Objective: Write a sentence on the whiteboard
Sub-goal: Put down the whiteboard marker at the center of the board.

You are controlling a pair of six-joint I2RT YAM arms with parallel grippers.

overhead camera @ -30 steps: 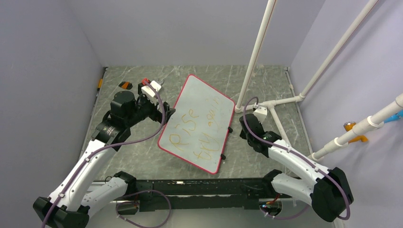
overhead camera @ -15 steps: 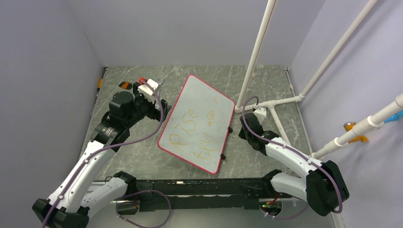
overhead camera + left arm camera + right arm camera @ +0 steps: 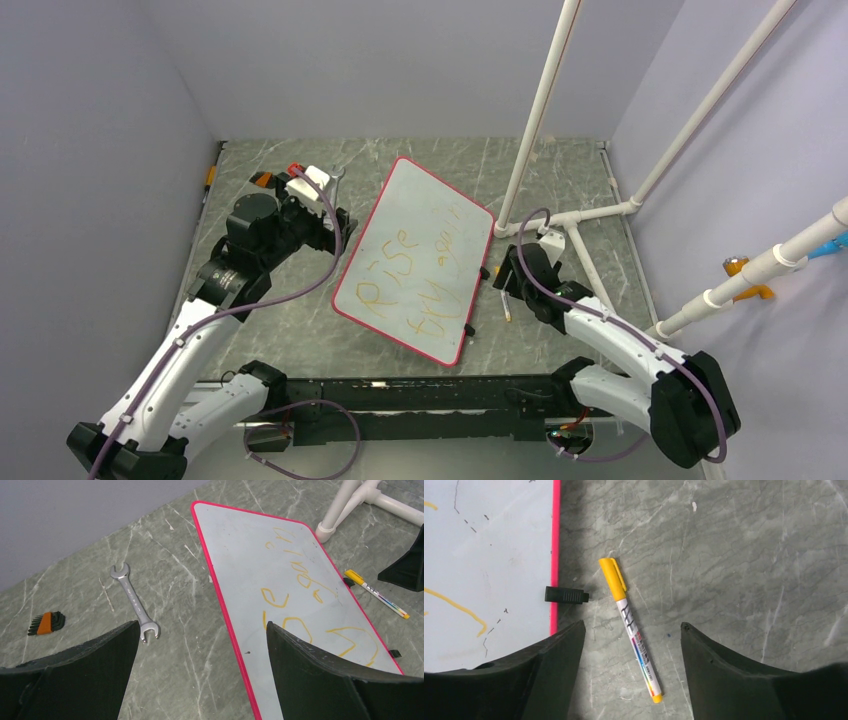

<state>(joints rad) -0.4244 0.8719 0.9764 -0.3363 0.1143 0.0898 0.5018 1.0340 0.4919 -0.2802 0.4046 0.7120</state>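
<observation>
The whiteboard (image 3: 415,240) lies tilted on the table, pale with a red rim (image 3: 220,595) and black clips (image 3: 565,595) on its right edge. The sentence (image 3: 412,278) runs across it in wobbly orange letters (image 3: 295,612); a few strokes show in the right wrist view. A yellow-and-white marker (image 3: 630,627) rests flat on the table just right of the board (image 3: 506,306). My right gripper (image 3: 632,624) hovers open above it, fingers either side without touching. Over the board's left rim my left gripper (image 3: 202,625) stands wide open with nothing in it.
A steel wrench (image 3: 134,602) and an orange hex-key set (image 3: 46,622) lie on the table left of the board. White pipe posts (image 3: 540,110) and their floor joint (image 3: 345,507) rise just beyond the board's far right corner. Walls close in on three sides.
My right gripper has gone from shut to open and let go of the marker, which now lies on the table beside the board. The left arm has barely shifted.
</observation>
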